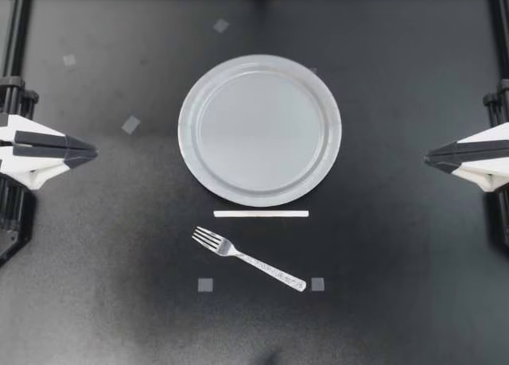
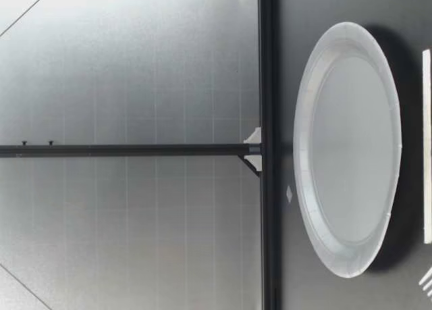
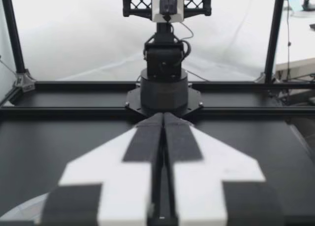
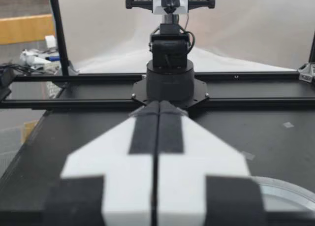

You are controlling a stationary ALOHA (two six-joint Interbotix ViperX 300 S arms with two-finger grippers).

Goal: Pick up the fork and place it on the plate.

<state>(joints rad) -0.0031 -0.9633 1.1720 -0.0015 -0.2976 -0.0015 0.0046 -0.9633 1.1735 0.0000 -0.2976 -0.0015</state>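
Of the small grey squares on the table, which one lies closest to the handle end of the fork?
The grey square just right of the fork's handle tip; the other four lie farther off, toward my left.

I can read no text, number or sign anywhere. The pale tape squares (image 1: 205, 284) on my bench (image 1: 398, 262) are blank, and the pattern on the fork (image 1: 248, 259) handle is too small to make out.
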